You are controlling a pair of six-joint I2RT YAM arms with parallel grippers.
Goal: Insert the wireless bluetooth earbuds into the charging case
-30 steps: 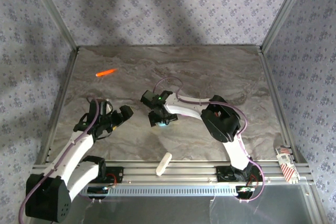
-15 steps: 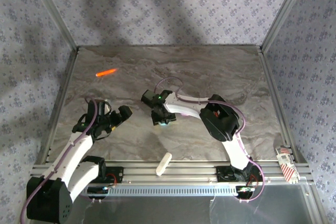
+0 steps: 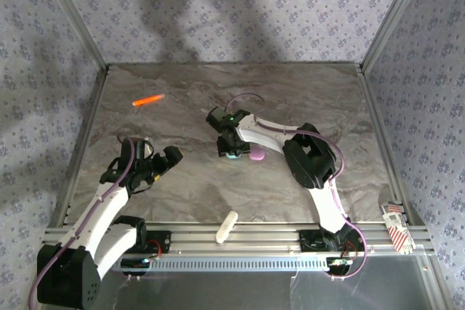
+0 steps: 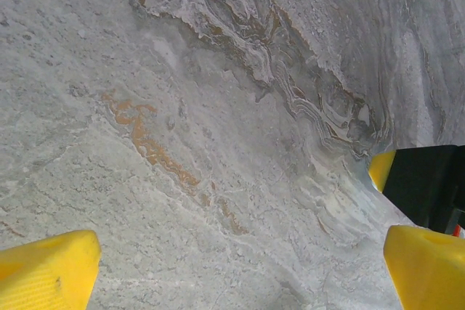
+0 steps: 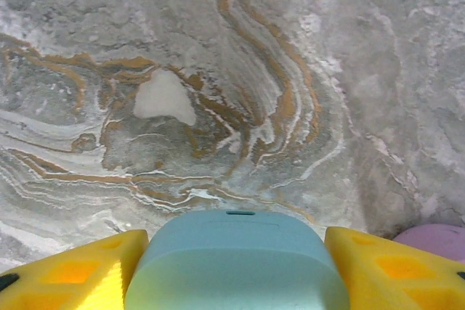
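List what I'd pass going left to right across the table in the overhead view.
Orange marker → teal case → pink case → red-striped box at the near right corner.

The left arm (image 3: pixel 96 212) and right arm (image 3: pixel 327 208) wear white shells between chunky black joints. A lilac cable (image 3: pixel 244 96) loops along each, up from the aluminium rail (image 3: pixel 254 246). A small green light (image 3: pixel 231 115) glows on the right wrist. The left pincer (image 3: pixel 171 156) and right pincer (image 3: pixel 231 149) are black, with bright yellow fingers (image 4: pixel 51 270).
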